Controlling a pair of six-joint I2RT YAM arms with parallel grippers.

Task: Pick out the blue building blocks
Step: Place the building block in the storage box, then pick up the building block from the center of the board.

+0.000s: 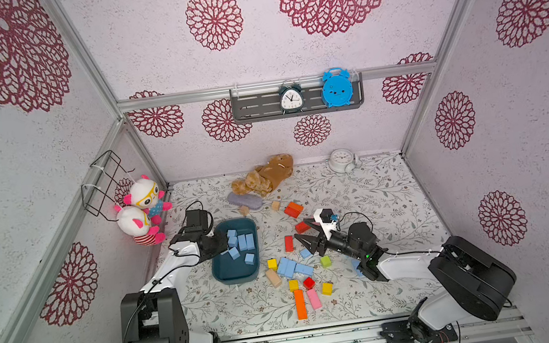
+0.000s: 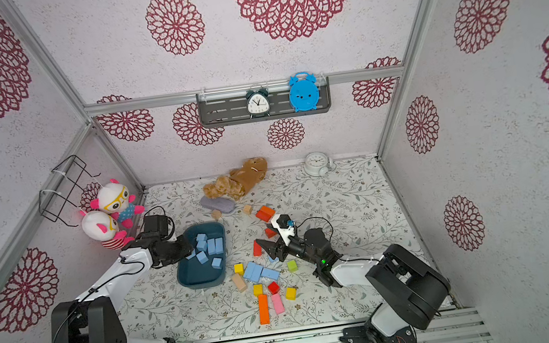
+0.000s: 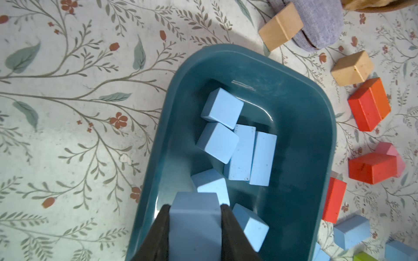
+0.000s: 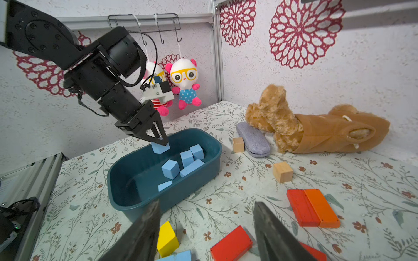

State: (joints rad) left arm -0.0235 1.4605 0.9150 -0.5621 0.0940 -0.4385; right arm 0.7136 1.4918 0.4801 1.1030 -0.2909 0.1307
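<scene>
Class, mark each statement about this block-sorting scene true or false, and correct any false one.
1. The left gripper holds a blue block above the teal tray. True.
2. The right gripper is shut on a red block. False: its jaws stand open and empty.
3. Inside the tray lie only blue blocks. True.
4. Every blue block is already in the tray. False: several loose blue blocks lie on the table.
</scene>
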